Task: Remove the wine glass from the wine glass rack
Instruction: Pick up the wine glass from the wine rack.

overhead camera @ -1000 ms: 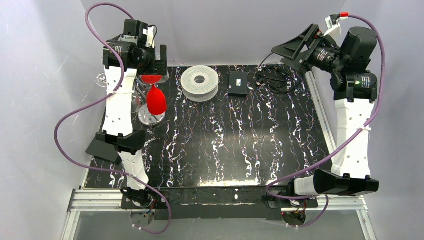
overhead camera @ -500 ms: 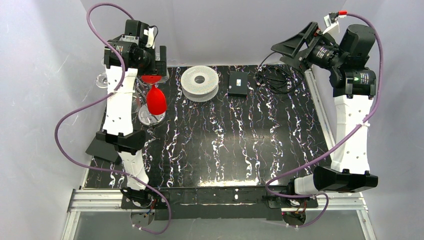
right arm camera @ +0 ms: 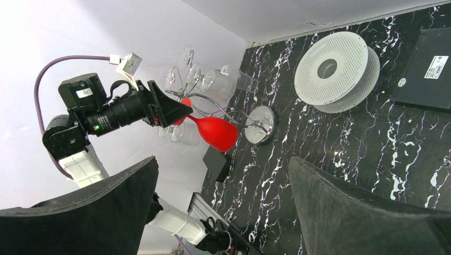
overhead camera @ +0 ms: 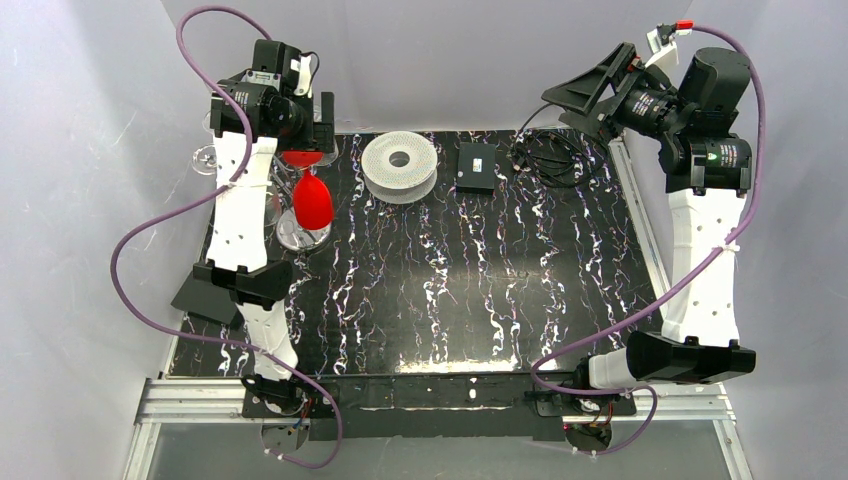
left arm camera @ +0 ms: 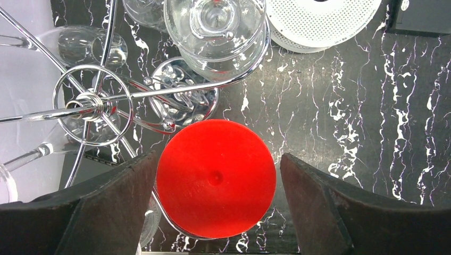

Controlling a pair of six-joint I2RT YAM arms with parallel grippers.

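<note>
The left tool (left arm camera: 215,183) points straight down, jaws spread wide. The right tool (right arm camera: 223,207) is held high, jaws fully apart, facing toward the left tool.

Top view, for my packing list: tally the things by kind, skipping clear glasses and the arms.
rack: 1
red glass: 1
spool: 1
black box: 2
cable bundle: 1
Total: 6

bright even light; glare on glossy black table (overhead camera: 480,290); sharp focus; wine glass rack (left arm camera: 89,102) glints.
</note>
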